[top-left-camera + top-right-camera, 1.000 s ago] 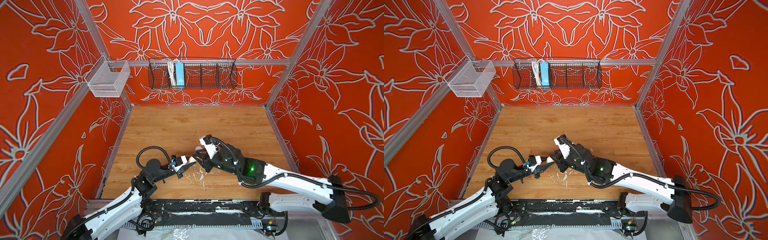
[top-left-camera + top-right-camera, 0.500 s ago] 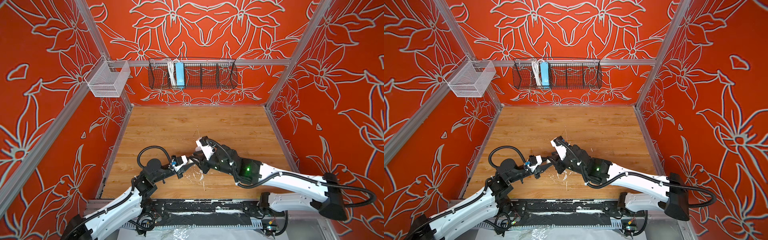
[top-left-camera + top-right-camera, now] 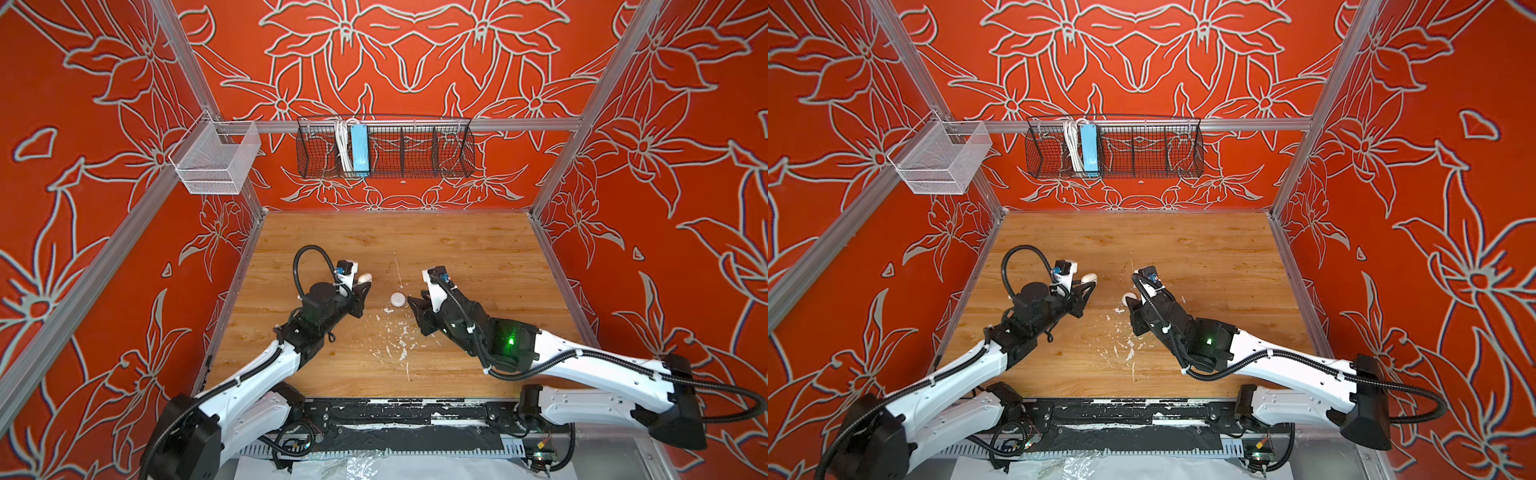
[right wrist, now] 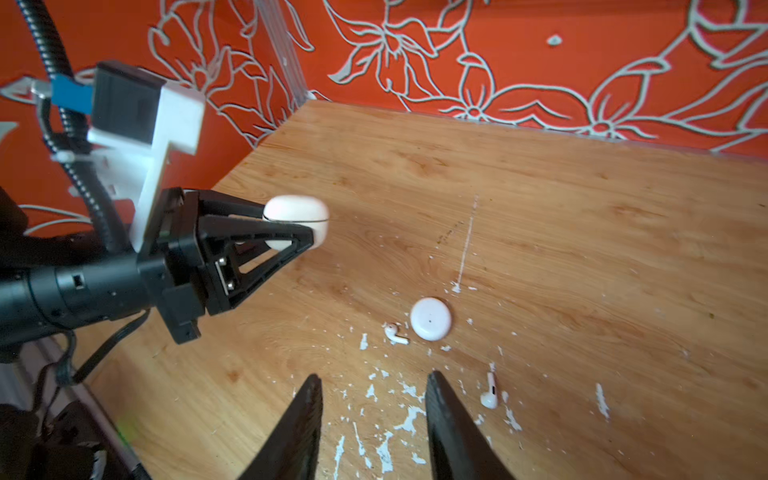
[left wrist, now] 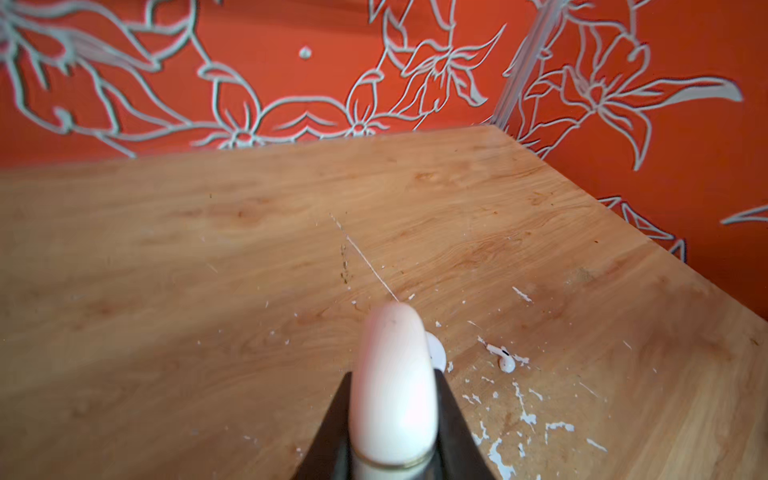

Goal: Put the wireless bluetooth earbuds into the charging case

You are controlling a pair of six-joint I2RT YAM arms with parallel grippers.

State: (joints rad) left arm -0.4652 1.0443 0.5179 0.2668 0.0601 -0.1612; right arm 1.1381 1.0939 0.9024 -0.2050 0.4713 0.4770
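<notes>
Clamping from both sides, the left jaws are gripping the oval white case (image 4: 296,212) and holding it raised off the counter (image 3: 465,249), with its lid seam closed. In both top views this case is showing as a pale oval at the tip of the left arm (image 3: 266,374), left of the counter's middle.

The right jaws are standing apart with nothing between them, pointing toward the middle of the counter from the right arm (image 3: 582,370).

Both wireless earbuds are lying loose on the wood, outside any case. One earbud (image 4: 396,333) is resting just beside the round white case (image 4: 430,318), which is sitting flat on the counter between the two arms. The other earbud (image 4: 490,395) is lying close to one finger of the right jaws, outside the gap between the fingers, and well apart from the held case.

In the left wrist view, the held case is hiding most of the round case, and one earbud is showing beyond it.

White paint flecks (image 3: 401,345) are scattered over the wood around the earbuds.
</notes>
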